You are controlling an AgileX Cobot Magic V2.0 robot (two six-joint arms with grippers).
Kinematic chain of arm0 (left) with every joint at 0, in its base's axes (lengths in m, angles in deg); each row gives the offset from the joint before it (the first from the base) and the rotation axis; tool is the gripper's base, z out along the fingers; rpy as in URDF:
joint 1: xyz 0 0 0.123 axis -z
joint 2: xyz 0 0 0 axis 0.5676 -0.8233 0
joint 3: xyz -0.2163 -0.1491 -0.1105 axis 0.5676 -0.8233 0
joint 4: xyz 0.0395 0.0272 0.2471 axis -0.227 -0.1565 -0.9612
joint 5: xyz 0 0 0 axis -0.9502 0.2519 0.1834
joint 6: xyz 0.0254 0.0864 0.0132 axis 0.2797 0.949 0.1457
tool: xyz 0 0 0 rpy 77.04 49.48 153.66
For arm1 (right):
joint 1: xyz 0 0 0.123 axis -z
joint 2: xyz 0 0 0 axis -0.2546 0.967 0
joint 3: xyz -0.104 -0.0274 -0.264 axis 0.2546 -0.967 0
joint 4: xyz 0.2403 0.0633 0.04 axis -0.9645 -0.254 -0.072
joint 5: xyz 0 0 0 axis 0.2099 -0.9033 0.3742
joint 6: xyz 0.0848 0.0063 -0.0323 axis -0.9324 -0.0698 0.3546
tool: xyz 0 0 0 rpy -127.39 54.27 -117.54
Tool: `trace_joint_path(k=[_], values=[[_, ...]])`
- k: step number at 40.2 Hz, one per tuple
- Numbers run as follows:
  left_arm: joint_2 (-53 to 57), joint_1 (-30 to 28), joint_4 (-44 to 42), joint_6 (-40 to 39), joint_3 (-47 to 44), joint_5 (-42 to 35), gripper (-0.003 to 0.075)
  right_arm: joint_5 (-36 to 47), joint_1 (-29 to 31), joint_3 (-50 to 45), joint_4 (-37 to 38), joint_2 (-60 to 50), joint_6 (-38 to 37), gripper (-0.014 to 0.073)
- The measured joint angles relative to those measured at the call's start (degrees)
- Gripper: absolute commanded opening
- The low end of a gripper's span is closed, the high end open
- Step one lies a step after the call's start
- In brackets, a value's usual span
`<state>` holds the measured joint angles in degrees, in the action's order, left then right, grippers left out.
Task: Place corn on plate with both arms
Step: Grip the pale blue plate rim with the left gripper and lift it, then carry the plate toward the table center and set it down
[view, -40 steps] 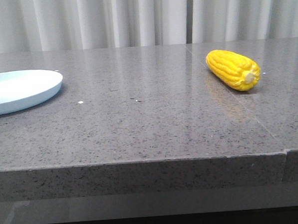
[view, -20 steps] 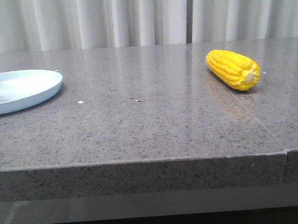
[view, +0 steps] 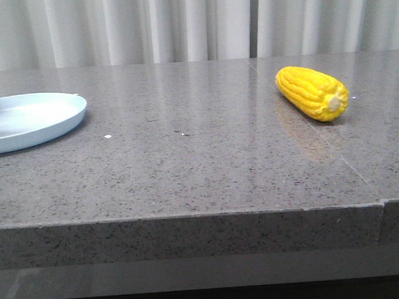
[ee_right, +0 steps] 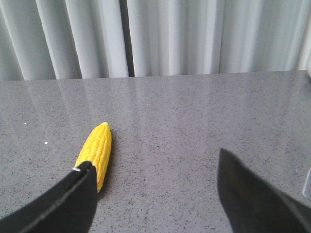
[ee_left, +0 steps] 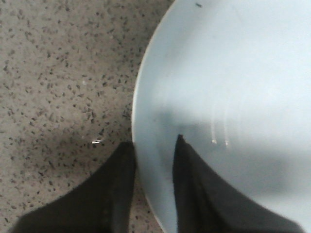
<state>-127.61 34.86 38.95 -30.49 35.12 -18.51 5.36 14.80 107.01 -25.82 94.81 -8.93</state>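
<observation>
The yellow corn [view: 314, 93] lies on the grey stone table at the right, its pale stub end toward me. The pale blue-white plate [view: 63, 123] sits at the far left, partly cut off by the frame. Neither arm shows in the front view. In the left wrist view my left gripper [ee_left: 154, 141] straddles the rim of the plate [ee_left: 233, 73], one finger inside and one outside on the table, closed narrowly on it. In the right wrist view my right gripper [ee_right: 154, 158] is wide open and empty above the table; the corn [ee_right: 96, 153] lies just beyond one fingertip.
The grey speckled table [view: 200, 163] has a seam at the right front and a front edge close to me. White curtains hang behind the table. A few small white specks lie near the plate.
The plate has shifted slightly to the right in the front view. The corn has not moved.
</observation>
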Motion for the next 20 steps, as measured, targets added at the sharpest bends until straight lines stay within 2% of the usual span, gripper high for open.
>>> trace_joint_path(k=[12, 20], values=[[2.2, 0.0, 3.3, 0.0, 2.4, -1.8, -0.0020, 0.0, 0.0, 0.0, 0.0, 0.0, 0.0, 0.0549], [5.4, 0.0, 15.2, 3.1, 8.7, -0.3, -0.0020, 0.0, 0.0, 0.0, 0.0, 0.0, 0.0, 0.0549]])
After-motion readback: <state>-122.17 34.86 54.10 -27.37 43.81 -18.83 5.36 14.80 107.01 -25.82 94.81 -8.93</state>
